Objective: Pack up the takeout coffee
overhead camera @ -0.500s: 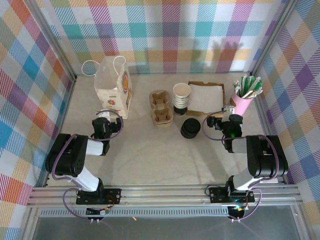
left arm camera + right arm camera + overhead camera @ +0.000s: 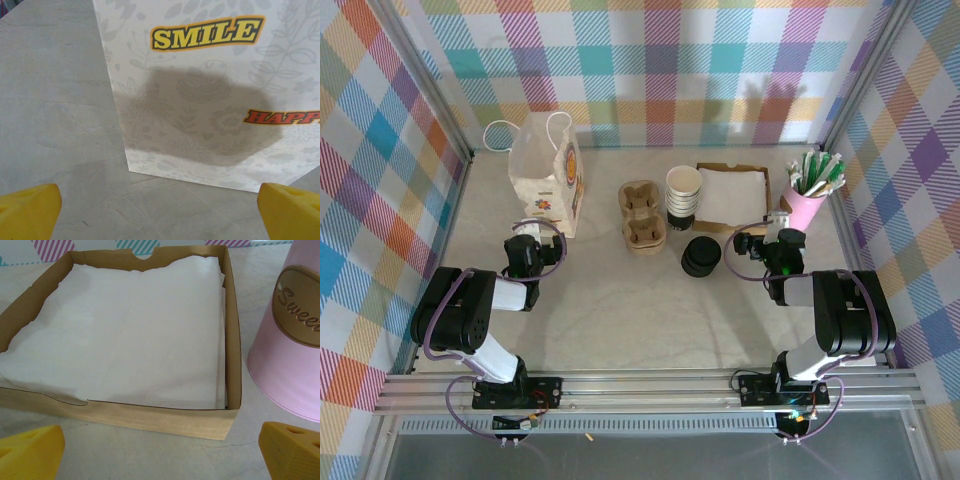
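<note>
The low round black-lidded piece [image 2: 700, 257] stands mid-table, just in front of the stack of dark, white-rimmed paper cups [image 2: 683, 197]. From above I cannot tell whether it is a lidded cup or stacked lids. Nothing has shifted since the earlier frame. The left gripper [image 2: 160, 212] gapes fully, empty, facing the white printed paper bag [image 2: 200, 100]. The right gripper [image 2: 160, 452], equally wide and empty, faces the brown cardboard napkin tray [image 2: 233, 350] beside the pink tin [image 2: 292, 340].

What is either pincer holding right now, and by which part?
Nothing is held. The left pincer is open and bare in front of the paper bag; the right pincer is open in front of the napkin tray.
</note>
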Tool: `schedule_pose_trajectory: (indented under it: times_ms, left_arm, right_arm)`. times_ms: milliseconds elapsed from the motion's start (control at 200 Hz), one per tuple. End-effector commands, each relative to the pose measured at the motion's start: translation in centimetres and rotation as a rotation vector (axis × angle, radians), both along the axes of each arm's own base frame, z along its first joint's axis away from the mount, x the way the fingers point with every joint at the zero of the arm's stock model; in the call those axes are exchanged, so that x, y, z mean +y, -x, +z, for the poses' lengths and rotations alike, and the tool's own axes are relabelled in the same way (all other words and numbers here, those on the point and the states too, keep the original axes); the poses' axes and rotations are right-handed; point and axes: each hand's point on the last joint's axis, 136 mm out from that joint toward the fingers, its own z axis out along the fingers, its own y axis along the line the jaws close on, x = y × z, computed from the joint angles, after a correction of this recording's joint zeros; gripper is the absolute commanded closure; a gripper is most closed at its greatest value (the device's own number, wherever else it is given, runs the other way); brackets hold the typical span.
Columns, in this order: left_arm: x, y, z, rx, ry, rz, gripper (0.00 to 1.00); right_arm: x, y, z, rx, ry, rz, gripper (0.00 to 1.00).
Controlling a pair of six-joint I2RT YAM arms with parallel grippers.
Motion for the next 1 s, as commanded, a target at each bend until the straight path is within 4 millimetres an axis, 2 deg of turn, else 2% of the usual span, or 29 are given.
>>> schedule_pose_trajectory:
  times_ms: [0,645,720,810,965,995]
  left_arm:
    - [0.1,-0.5,1.2,-0.039,-0.004,0.004,0.0]
    - [0.1,-0.5,1.2,-0.037,-0.001,0.001,0.0]
    - [0.1,-0.4,1.2,-0.041,0.0,-0.005,0.05]
    - [-0.7,-0.1,2.0,-0.063,-0.004,-0.053,0.07]
    - [0.0,0.7,4.2,-0.095,0.002,-0.016,0.07]
    - [0.0,1.0,4.8,-0.104,0.002,-0.017,0.07]
  right_arm:
    - [-0.1,-0.5,0.9,-0.03,-0.006,-0.007,0.01]
    - [-0.1,-0.5,0.9,-0.03,-0.005,-0.008,0.01]
    - [-0.1,-0.5,0.9,-0.032,-0.006,-0.007,0.01]
    - [-0.3,-0.5,1.5,-0.042,-0.007,-0.021,0.01]
    - [-0.8,0.0,3.5,-0.017,-0.013,-0.053,0.01]
    - [-0.7,0.5,3.3,0.01,-0.017,-0.051,0.01]
